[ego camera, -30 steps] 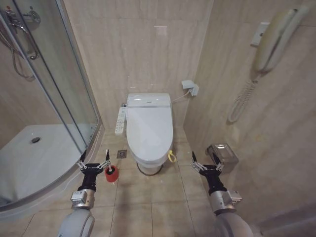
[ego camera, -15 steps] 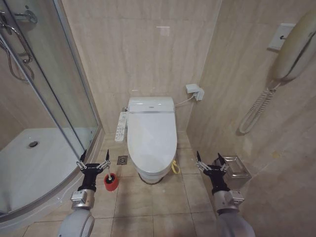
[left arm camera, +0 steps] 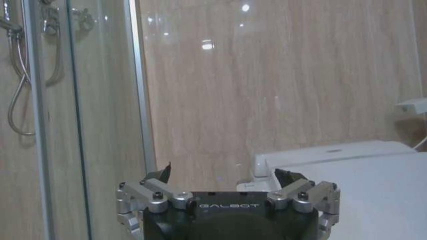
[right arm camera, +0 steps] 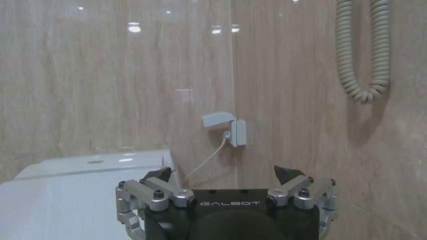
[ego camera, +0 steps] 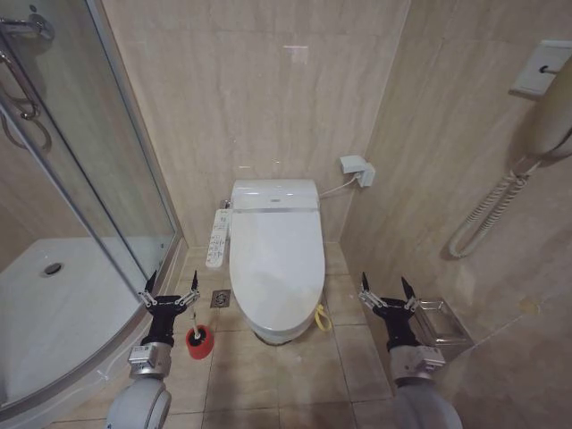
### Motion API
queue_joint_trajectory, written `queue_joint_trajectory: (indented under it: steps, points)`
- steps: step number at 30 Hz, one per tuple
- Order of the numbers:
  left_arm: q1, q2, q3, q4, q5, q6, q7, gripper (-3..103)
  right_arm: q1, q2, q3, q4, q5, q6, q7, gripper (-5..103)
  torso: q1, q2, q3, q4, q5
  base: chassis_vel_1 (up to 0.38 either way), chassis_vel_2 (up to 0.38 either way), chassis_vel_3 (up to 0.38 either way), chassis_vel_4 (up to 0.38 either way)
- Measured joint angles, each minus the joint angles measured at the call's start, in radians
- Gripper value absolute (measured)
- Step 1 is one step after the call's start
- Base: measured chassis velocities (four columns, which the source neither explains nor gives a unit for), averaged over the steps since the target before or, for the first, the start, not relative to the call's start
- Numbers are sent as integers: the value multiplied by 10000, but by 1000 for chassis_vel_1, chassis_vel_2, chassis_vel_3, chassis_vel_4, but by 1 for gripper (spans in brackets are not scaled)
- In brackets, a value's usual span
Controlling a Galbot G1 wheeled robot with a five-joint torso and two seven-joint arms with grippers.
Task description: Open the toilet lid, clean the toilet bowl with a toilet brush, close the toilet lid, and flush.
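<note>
Two grippers sit low in front of me, and neither has anything in it. My left gripper [ego camera: 169, 298] hangs with its fingers spread wide, just above the toilet brush [ego camera: 198, 339], whose thin white handle stands in its small red cup on the floor tiles beside the shower tray [ego camera: 54, 313]. My right gripper [ego camera: 386, 300] is spread the same way on the other side, near a clear box [ego camera: 444, 322] against the right wall, well apart from anything I need. From the left wrist I see the open fingertips [left arm camera: 163, 172] with the glass shower door [left arm camera: 80, 110] and the back of the toilet beyond them.

Between the two arms stands the toilet bowl [ego camera: 268, 332], its long control panel [ego camera: 217, 239] on the shower side. The toilet lid [ego camera: 276, 253] lies flat and shut over it, with the small yellow loop [ego camera: 323, 317] on the floor beside the toilet's base on my right.

As I read it, nothing of the job is done yet: the lid has to come up, the brush has to be picked up and worked round the bowl, then lid down and flush.
</note>
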Motion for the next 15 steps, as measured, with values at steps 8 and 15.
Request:
queue_joint_trajectory:
  steps: [8, 15]
  points:
    - [3, 0, 0, 0, 0, 0, 0, 100, 35, 38, -79, -182, -63, -25, 66, 100, -7, 4, -3, 1, 0, 13, -10, -5, 14]
    - [-1, 0, 0, 0, 0, 0, -1, 100, 294, 82, -102, -396, -559, 284, -105, 100, 4, 1, 1, 2, -1, -46, 55, 45, -73]
